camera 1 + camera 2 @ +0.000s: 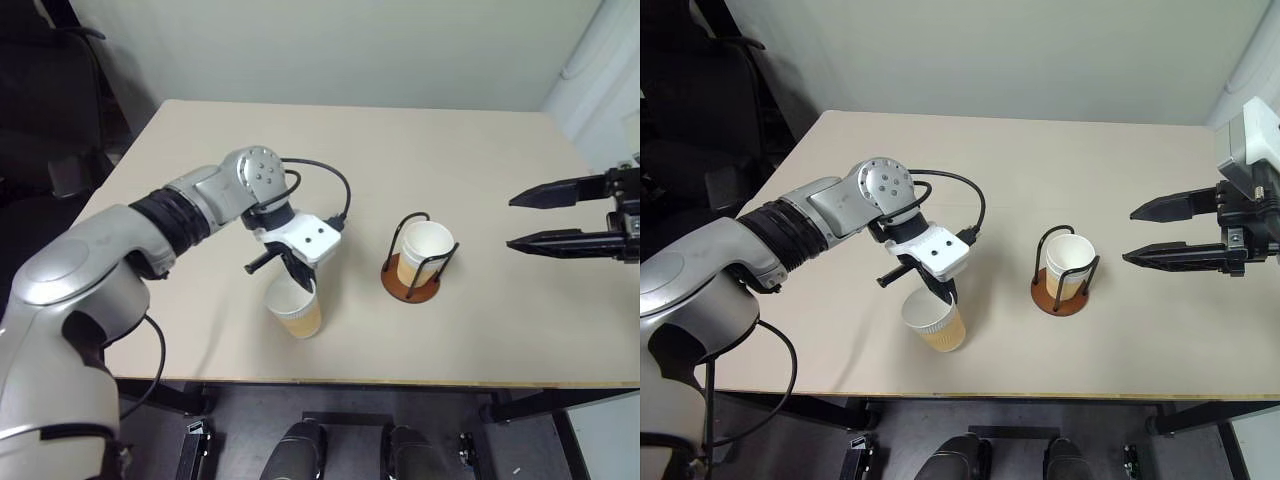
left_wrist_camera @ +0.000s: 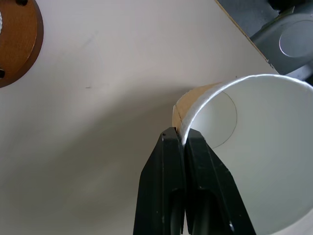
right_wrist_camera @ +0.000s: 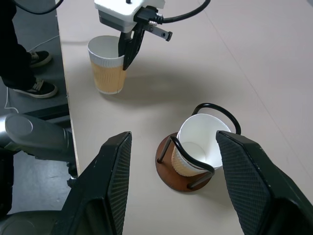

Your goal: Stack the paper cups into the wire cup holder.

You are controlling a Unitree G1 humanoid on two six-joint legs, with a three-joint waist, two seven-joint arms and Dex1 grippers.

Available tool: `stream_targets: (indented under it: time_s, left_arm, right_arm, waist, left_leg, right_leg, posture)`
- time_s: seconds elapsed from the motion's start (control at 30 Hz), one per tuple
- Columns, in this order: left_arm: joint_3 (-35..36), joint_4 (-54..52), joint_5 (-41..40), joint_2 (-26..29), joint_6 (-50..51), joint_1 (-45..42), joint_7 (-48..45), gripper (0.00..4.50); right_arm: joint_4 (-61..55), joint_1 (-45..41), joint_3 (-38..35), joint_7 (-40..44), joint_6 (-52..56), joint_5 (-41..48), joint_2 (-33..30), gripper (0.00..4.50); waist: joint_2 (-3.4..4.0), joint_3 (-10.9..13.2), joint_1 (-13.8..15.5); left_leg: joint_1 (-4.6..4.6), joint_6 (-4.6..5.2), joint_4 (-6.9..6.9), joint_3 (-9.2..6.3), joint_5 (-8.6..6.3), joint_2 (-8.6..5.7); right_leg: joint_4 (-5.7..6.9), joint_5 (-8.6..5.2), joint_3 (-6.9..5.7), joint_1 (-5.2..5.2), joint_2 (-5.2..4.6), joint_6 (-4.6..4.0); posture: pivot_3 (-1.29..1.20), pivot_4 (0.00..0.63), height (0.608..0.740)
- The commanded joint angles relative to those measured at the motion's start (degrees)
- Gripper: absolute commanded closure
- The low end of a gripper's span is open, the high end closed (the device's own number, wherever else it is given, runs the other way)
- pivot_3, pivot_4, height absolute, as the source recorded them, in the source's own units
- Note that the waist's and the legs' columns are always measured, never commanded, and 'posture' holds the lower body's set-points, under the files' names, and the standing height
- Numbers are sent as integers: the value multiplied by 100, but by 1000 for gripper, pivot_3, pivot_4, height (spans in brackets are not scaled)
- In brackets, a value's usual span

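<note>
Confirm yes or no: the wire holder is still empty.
No, a paper cup already sits inside the wire holder, upright on its brown base.

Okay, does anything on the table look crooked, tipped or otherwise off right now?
No, the paper cup in the wire cup holder sits straight. The loose cup pinched by the left gripper stands upright. No spills or damage.

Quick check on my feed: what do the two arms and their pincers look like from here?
The left arm has silver-grey shells, a black ribbed sleeve at the forearm and a round silver joint with small dark holes. A black cable loops to its white wrist block, which carries the left pincer with two slim black fingers. The right pincer has two long, tapering black fingers; their inner pads are finely textured.
</note>
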Motion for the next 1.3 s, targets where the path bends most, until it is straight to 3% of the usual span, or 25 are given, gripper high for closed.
stream_targets:
  time_s: [0.03,0.23,0.47,0.6,1.3]
  left_arm:
    - [91,-47,-147,61,52,-203,-159,4461]
    - [176,363,-138,-105,-87,-430,-159,4461]
    - [927,2546,417,-1115,-730,-1394,-159,4461]
    - [1345,3142,704,-1474,-874,-1664,-159,4461]
    - [3443,4124,2020,-2666,-697,-2822,-159,4461]
  right_arm:
    - [5,-24,-270,28,-97,-47,-79,1751]
    - [2,-23,-292,24,-101,-58,-98,1751]
    - [372,-180,-92,110,-409,-371,-116,1751]
    - [643,-353,60,216,-834,-584,76,1751]
    - [1038,-814,335,669,-1002,-927,172,1751]
  waist:
    - [0,0,0]
    - [-1,0,13]
    - [-7,4,36]
    - [-5,3,14]
    - [-9,6,54]
  left_leg:
    - [0,0,0,0,0,0]
    - [-1,0,0,1,0,0]
    - [-10,9,7,3,-3,-3]
    - [-6,7,2,6,-12,-2]
    - [-9,15,-4,22,-28,0]
  right_leg:
    - [0,1,0,0,0,1]
    - [-1,2,0,0,0,5]
    - [-6,2,3,2,-6,4]
    - [-10,6,4,0,-4,22]
    - [-11,-14,4,-1,0,44]
  posture:
    - [0,150,740]
    - [0,150,740]
    - [0,150,740]
    - [0,150,740]
    - [0,150,740]
